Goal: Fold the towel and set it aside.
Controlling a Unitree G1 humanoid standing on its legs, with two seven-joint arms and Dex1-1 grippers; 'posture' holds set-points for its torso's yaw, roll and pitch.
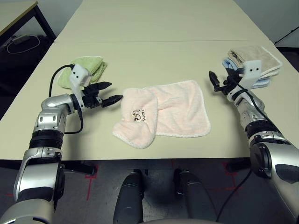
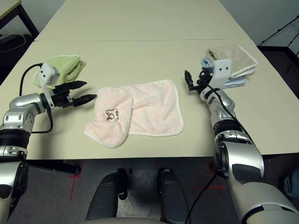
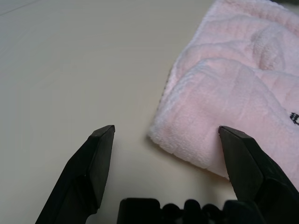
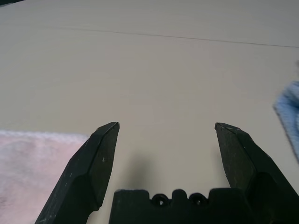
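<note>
The pale pink towel [image 1: 163,112] lies in the middle of the table, its left part folded over so a small dark embroidered mark [image 1: 138,114] faces up. My left gripper [image 1: 110,92] hovers open just left of that folded corner, one fingertip close to the towel's edge [image 3: 187,140]. My right gripper [image 1: 217,82] is open above bare table, a short way off the towel's far right corner [image 4: 32,158], nothing between its fingers.
A green folded towel [image 1: 88,67] lies behind my left gripper. Beige and light blue folded towels [image 1: 254,63] are stacked at the right, just behind my right wrist. The table's front edge [image 1: 154,158] runs close below the pink towel.
</note>
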